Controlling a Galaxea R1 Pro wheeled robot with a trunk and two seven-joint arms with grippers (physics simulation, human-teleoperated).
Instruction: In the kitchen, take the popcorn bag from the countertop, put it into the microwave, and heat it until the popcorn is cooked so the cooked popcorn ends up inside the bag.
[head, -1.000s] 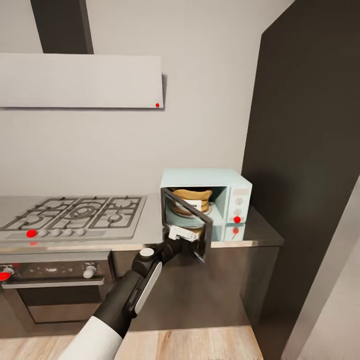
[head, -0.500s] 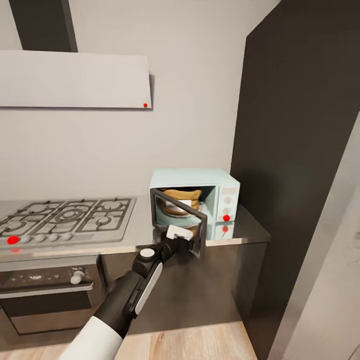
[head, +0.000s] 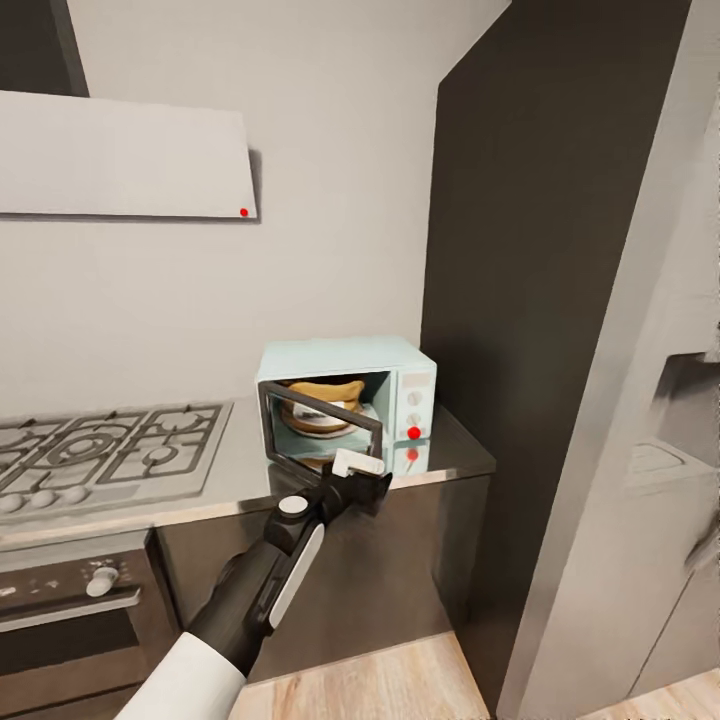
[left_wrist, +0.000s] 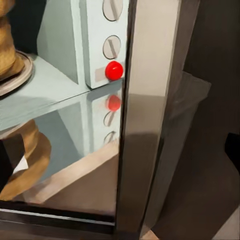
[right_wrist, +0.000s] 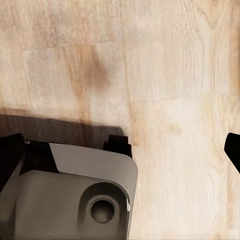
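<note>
The left gripper (head: 365, 487) is seen in the head view at the front edge of the countertop (head: 240, 470), just below the lower edge of the microwave door (head: 322, 428). Whether its fingers are parted or closed cannot be told; the fingertips are hidden behind the gripper body and the door. The left arm (head: 262, 580) is extended from about 7 o'clock in the frame up toward the microwave (head: 350, 400).

The door is found partly open, hinged on its left side and swung out toward the robot. Through the gap the popcorn bag (head: 318, 398) is seen inside the cavity, resting on a round turntable plate (head: 315, 428). The pale blue control panel (head: 415, 410) lies at 3 o'clock from the bag, with two white knobs above a red dot (head: 413, 432). In the left wrist view the red dot (left_wrist: 114, 70) and its reflection in the glossy countertop (left_wrist: 75, 150) are recorded, with part of the bag (left_wrist: 7, 45) on the plate at the cavity's edge.

At 9 o'clock from the microwave a gas hob (head: 100, 455) is set into the countertop, with an oven (head: 70, 620) beneath it. A range hood (head: 120, 155) is mounted on the wall at 11 o'clock. A tall dark cabinet (head: 540, 300) stands just beside the microwave at 3 o'clock.

In the right wrist view the pale wood floor (right_wrist: 150, 75) and part of the robot's grey base (right_wrist: 70, 200) are seen. Only dark finger edges of the right gripper show at the frame's sides; its state cannot be told.
</note>
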